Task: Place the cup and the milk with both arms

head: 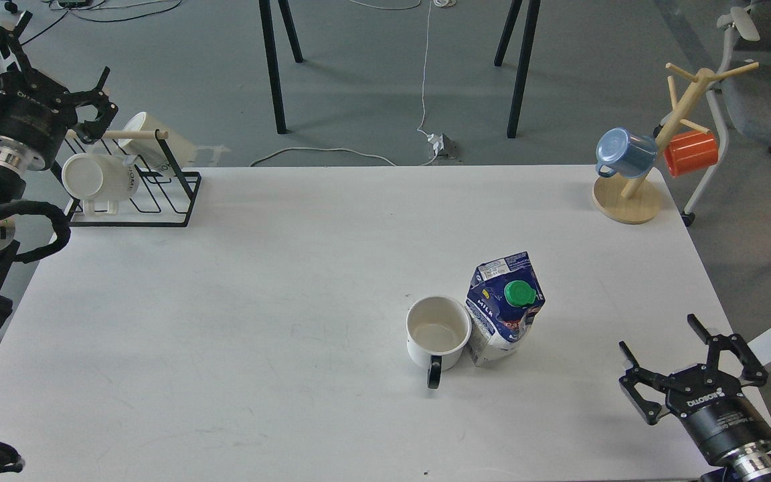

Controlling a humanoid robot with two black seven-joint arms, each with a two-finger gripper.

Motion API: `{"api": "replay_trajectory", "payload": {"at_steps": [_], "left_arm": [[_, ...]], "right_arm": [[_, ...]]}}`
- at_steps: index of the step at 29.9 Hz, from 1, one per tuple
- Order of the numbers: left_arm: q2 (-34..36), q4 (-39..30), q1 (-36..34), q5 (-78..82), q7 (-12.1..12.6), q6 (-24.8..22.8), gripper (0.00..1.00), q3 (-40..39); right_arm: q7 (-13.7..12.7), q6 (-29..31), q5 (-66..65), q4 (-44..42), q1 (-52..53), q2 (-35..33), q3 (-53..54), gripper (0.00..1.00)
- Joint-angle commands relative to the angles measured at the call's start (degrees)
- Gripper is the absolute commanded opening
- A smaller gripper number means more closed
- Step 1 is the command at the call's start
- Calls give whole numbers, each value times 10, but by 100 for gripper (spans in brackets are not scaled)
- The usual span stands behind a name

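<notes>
Both hands, left (88,100) and right (666,361), wide and bare; cup (438,333) touching milk (502,308).

A white tabletop (225,301) is seen, lightly scuffed. The cup (438,335) and the milk (502,308) are stood upright on it right of centre, touching. A black wire rack (151,194) is placed at the far left corner, a wooden mug tree (630,197) at the far right.

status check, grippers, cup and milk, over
Left gripper open, right gripper open, both empty. Cup and milk upright, side by side mid-table. Nothing in the way.
</notes>
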Motion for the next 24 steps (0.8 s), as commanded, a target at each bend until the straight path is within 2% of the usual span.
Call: {"api": "replay_trajectory", "payload": {"at_steps": [1, 7, 14, 18, 24], "left_arm": [[-18, 1, 3, 0, -2, 0, 99, -1], [-48, 1, 2, -3, -1, 0, 99, -11], [-56, 1, 0, -29, 2, 0, 99, -17], [-56, 1, -4, -30, 4, 1, 99, -16], [-52, 1, -5, -30, 4, 1, 99, -16]], "right_arm": [[1, 0, 0, -19, 92, -11, 50, 98], [1, 0, -3, -114, 293, -11, 44, 98], [-3, 0, -7, -275, 527, -10, -66, 99], [3, 0, -6, -343, 583, 6, -82, 99], [2, 0, -7, -354, 594, 23, -84, 99]]}}
